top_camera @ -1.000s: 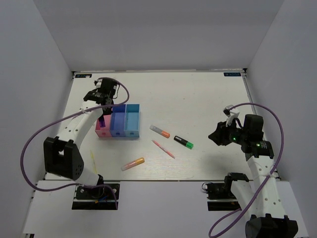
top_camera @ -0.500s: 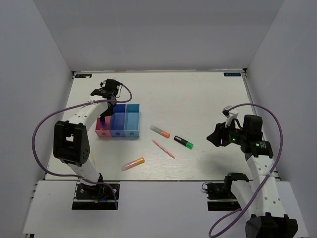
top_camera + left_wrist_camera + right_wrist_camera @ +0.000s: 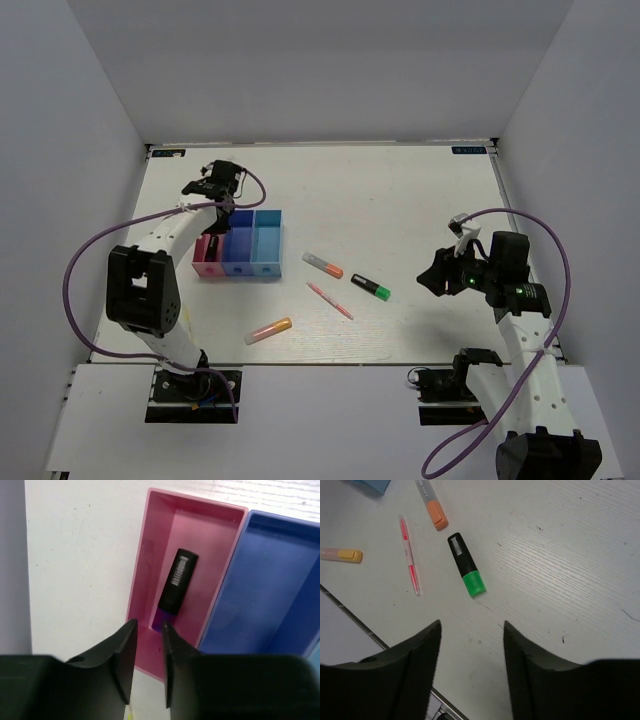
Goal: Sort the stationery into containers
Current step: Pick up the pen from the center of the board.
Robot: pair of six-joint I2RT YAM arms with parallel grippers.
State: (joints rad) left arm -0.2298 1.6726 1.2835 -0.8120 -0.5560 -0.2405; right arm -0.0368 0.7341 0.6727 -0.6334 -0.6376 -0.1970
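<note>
At upper left of the top view, left gripper (image 3: 148, 625) hung parted, empty, over the pink compartment (image 3: 200, 540); purple-capped marker (image 3: 177, 585) lay inside. Right gripper (image 3: 471, 625) stood open, empty, black-and-green highlighter (image 3: 466, 565) just ahead.

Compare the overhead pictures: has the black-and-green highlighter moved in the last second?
No. The black-and-green highlighter lies where it did, just right of the thin pink pen and well right of the tray.

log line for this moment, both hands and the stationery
left hand: open above pink compartment | purple-capped marker: lying in it, not gripped | right hand: open near black-and-green highlighter, not touching
</note>
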